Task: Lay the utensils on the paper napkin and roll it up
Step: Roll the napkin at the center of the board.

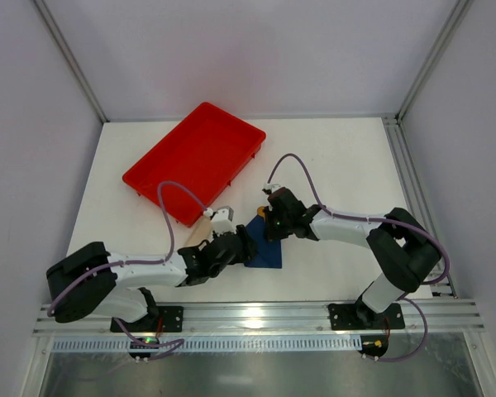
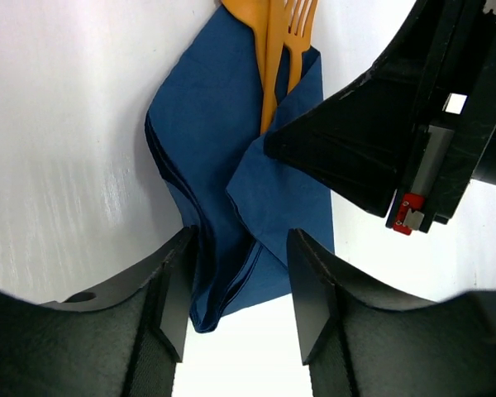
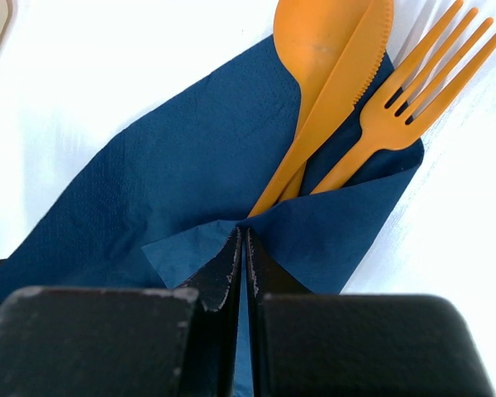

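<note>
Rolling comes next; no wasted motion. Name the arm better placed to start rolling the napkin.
Left, probably. The left pincer stands open astride the paper napkin at its folded end, ready to pinch and turn it. The right pincer is shut, tips on the flap covering the utensils.

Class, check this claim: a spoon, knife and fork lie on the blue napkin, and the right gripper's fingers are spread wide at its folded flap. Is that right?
Not quite. The right wrist view shows the right gripper with fingers shut tight together at the folded flap. The spoon, knife and fork do lie on the blue napkin.
</note>
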You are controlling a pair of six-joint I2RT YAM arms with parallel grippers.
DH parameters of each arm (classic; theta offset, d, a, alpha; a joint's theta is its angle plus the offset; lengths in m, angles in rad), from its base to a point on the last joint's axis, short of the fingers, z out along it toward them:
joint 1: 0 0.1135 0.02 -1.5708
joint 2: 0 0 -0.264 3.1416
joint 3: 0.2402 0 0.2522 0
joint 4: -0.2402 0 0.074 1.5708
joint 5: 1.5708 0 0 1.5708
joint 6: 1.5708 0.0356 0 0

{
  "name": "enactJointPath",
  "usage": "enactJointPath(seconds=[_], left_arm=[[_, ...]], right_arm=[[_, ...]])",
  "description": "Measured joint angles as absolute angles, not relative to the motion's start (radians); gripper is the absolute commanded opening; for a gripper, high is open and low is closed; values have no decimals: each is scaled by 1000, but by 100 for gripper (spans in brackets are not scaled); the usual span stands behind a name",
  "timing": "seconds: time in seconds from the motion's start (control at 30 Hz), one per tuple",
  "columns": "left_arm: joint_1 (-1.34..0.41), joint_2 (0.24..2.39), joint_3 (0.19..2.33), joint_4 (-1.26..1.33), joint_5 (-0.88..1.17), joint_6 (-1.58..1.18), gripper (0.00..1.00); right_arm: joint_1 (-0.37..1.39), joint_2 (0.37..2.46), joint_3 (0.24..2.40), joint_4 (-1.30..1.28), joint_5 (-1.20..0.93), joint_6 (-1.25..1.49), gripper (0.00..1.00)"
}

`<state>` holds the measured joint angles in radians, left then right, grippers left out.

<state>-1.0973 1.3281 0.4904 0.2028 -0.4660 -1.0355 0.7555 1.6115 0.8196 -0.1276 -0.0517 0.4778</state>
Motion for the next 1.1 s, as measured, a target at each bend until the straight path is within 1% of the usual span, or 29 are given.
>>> enactJointPath(seconds=[0.03, 0.07, 0.13, 0.17, 0.23, 0.27, 0.4, 0.53, 0.73, 1.1], left_arm=[[-1096, 1333, 496, 200, -466, -1034, 49], [-1094, 1338, 503, 195, -463, -1030, 42], [-1092, 1348, 523, 186, -459, -1016, 33], [-1092, 1355, 537, 179, -458, -1008, 24], [-1091, 1372, 572, 164, -450, -989, 17], [-1091, 1380, 587, 161, -444, -979, 11], [-1091, 1405, 633, 160, -419, -947, 2], [-1091, 1433, 640, 169, -389, -920, 0], [-1091, 1453, 640, 197, -347, -901, 0], [-1088, 1458, 668, 215, -342, -891, 0]], right_arm=[[756, 1611, 819, -128, -52, 478, 4], [756, 1610, 819, -128, -52, 478, 4], [756, 1610, 819, -128, -52, 478, 4], [756, 1610, 819, -128, -52, 478, 4], [756, 1610, 819, -128, -52, 478, 4], [756, 1610, 819, -128, -52, 478, 4], [756, 1610, 819, -128, -52, 478, 4], [756, 1610, 819, -128, -53, 478, 4], [756, 1610, 819, -128, -55, 478, 4], [755, 1610, 819, -128, -56, 478, 4]])
